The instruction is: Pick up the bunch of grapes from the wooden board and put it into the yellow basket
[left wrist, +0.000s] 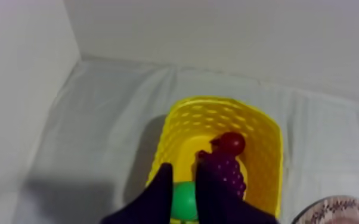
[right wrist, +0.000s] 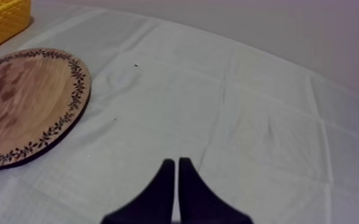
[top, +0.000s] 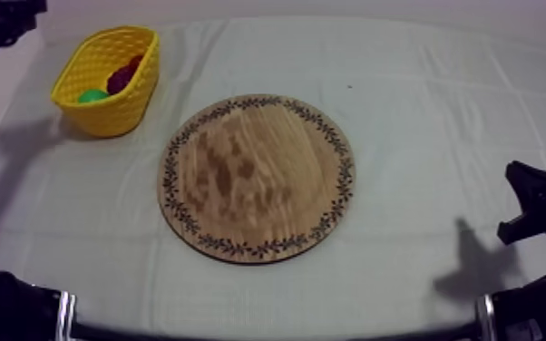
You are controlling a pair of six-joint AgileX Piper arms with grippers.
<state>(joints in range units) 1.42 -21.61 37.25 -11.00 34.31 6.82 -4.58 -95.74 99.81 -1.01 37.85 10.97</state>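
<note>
Purple in colour, the bunch of grapes (left wrist: 228,173) is seen lying inside the yellow basket (left wrist: 268,134), off the wooden board (top: 257,177). In the left wrist view the bunch is set against the inner wall of the basket. A small red fruit (left wrist: 232,143) touches its far end and a green fruit (left wrist: 185,202) lies beside it on the basket floor.

The left end effector (left wrist: 185,167) is held over the near side of the basket. Its two black fingers are parted, nothing is clamped between them, and the green fruit is glimpsed through the gap. One finger overlaps the near end of the grapes in this view, and it cannot be told whether the two touch.

From above, the same contents are reduced to a dark red patch and a green patch within the basket. The wider layout is given there. The basket is placed at the far left of the surface, near the board but apart from it. The left arm (top: 0,18) enters at the upper left corner, and the board is shown whole at the centre of the grey-white cloth (top: 440,109) with its patterned rim all round.

In the right wrist view the right end effector (right wrist: 176,161) is shown with its fingers pressed together as a narrow wedge, closed on nothing. It is held over cloth, well apart from the board. In the top view the right arm (top: 541,204) is seen low at the right edge, with a shadow cast on the cloth beside it.
</note>
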